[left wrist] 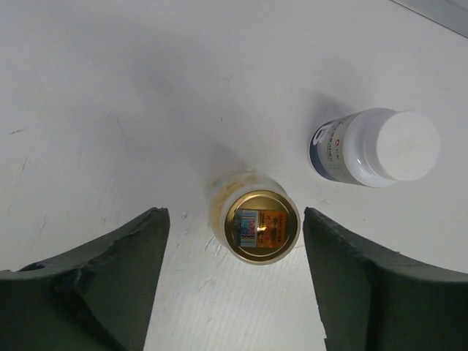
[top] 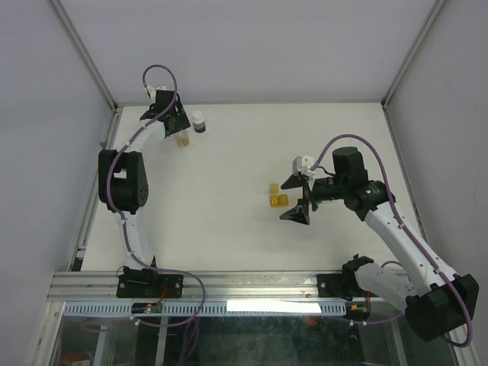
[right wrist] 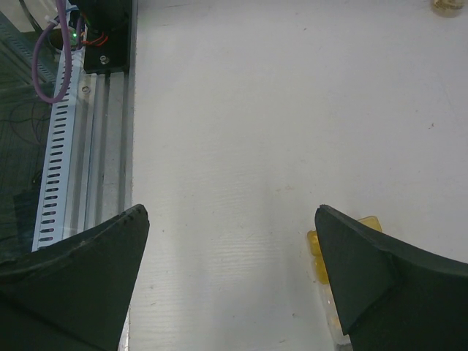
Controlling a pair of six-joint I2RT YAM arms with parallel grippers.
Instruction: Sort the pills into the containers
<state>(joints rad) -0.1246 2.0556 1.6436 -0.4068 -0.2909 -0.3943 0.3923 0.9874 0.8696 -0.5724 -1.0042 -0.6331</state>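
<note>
A small jar with a gold lid [left wrist: 262, 225] stands upright on the white table at the far left, yellowish through its wall. My left gripper [left wrist: 234, 218] is open around it, a gap showing on each side, and from above the left gripper [top: 176, 127] hovers over the jar [top: 181, 138]. No pills show on their own. The containers [top: 277, 195], yellow from above, lie mid-table. My right gripper [top: 294, 198] stands open just right of them with nothing between its fingers. In the right wrist view the containers [right wrist: 316, 252] peek out from behind the right finger [right wrist: 380, 285] of the right gripper [right wrist: 230, 213].
A white-capped bottle with a dark bottom [left wrist: 376, 146] stands upright just right of the jar, and shows from above as the bottle [top: 199, 122]. The metal rail [right wrist: 88, 146] runs along the table's near edge. White walls close the table's back and sides.
</note>
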